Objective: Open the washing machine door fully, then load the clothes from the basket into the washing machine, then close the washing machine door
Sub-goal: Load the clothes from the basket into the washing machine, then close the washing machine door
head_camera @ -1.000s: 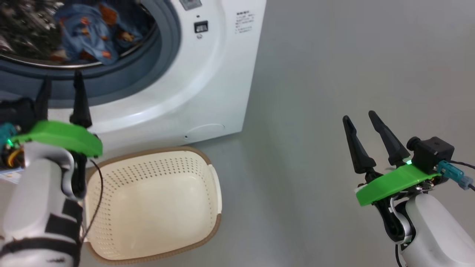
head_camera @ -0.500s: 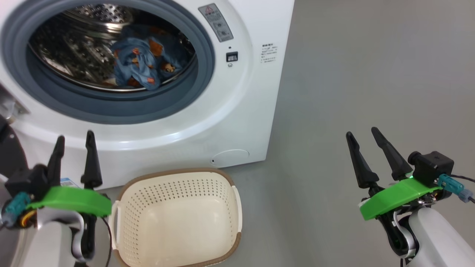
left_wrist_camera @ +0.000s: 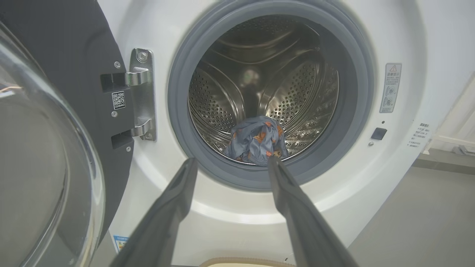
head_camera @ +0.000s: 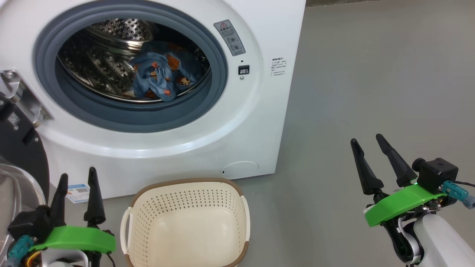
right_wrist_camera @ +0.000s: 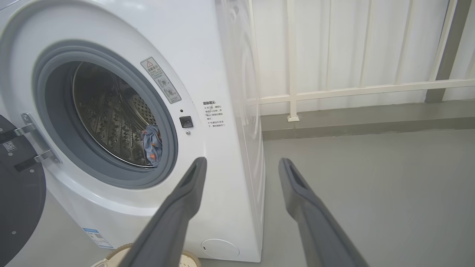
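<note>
The white washing machine (head_camera: 259, 122) stands with its round door (head_camera: 22, 148) swung wide to the left on a steel hinge (left_wrist_camera: 143, 94). Blue clothes (head_camera: 159, 76) with orange prints lie at the front of the steel drum (left_wrist_camera: 259, 142). On the floor below sits the cream basket (head_camera: 185, 222), with nothing inside it. My left gripper (head_camera: 77, 180) hovers open at the basket's left, in front of the machine's lower panel. My right gripper (head_camera: 367, 142) is open over bare floor, well right of the machine. Both pairs of fingers (left_wrist_camera: 178, 200) (right_wrist_camera: 297, 193) hold nothing.
Grey floor (head_camera: 371, 74) stretches to the right of the machine. A white railing (right_wrist_camera: 334, 89) and a low kerb run behind it. A blue label (head_camera: 78, 193) sits at the machine's lower left corner.
The head camera has tilted up and pulled back, so the drum opening, hinge and door edge came into view. Both grippers stay open; the basket and clothes have not moved.
</note>
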Motion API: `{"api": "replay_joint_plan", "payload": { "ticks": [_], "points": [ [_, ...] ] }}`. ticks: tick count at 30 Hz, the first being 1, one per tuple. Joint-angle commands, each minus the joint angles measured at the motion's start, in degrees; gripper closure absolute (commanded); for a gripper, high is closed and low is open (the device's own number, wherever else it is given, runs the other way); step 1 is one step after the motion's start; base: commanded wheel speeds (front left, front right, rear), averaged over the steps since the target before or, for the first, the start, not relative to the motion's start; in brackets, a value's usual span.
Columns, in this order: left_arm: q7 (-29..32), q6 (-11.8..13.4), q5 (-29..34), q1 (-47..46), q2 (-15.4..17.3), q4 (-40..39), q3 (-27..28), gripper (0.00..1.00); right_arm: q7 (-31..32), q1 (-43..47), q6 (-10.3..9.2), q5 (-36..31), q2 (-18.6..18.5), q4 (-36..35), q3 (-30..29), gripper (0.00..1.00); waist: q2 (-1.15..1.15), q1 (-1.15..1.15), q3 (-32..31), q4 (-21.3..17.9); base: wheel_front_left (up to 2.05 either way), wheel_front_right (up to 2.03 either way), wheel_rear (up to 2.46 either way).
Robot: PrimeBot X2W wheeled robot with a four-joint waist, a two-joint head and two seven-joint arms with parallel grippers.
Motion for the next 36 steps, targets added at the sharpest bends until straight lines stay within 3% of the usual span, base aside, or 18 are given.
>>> {"api": "replay_joint_plan", "payload": {
  "ticks": [1, 36],
  "points": [
    [-0.37, 0.55, -0.4, -0.46, 1.16, -1.98, 1.96, 0.0, -0.53, 0.37, 0.25, 0.45, -0.7, -1.43, 0.73, 0.0, 0.0, 0.0, -0.11, 0.14, 0.0, 0.0, 0.0],
    [-0.13, 1.52, -1.02, 1.78, 2.18, -4.61, 0.52, 0.0, -0.53, -0.37, 0.25, 1.03, -0.57, -0.78, 1.53, 0.0, 0.0, 0.0, 0.04, -0.84, 0.0, 0.0, 0.0]
  ]
}}
